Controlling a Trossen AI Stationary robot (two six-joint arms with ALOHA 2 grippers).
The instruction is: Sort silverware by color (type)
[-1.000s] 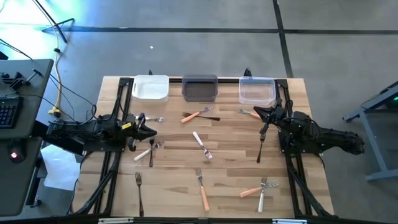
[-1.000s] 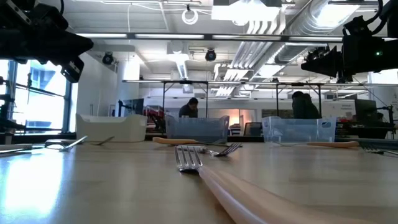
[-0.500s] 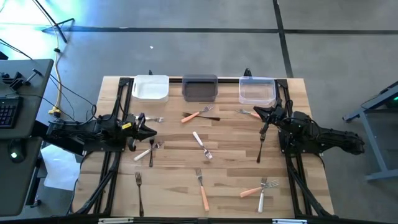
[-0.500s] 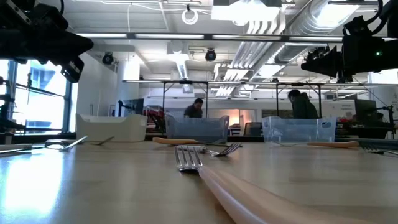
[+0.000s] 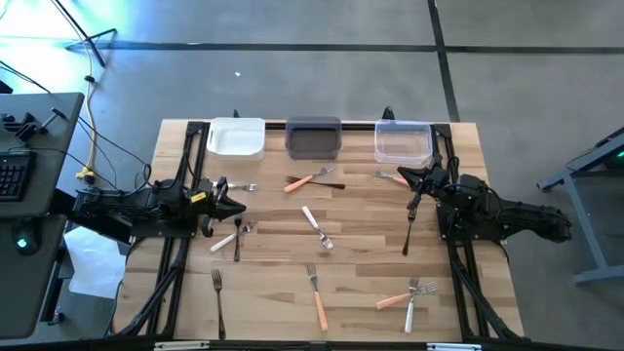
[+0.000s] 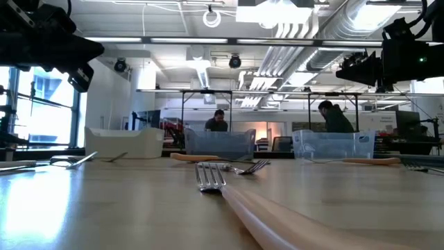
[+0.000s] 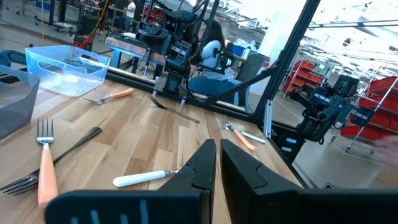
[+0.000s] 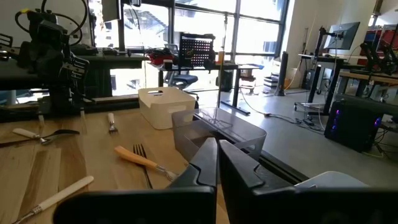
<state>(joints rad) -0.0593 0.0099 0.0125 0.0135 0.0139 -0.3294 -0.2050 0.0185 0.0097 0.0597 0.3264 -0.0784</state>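
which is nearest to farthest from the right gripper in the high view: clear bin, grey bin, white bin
From the right gripper, at the table's right side:
1. Clear bin, at the far edge on the right, just beyond the gripper.
2. Grey bin, middle of the far edge.
3. White bin, on the left of the far edge, nearer the left arm.

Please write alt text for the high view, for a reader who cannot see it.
Orange, white and dark forks lie scattered on a wooden table, none yet in the three bins along its far edge. The left gripper and right gripper hover empty at either side.
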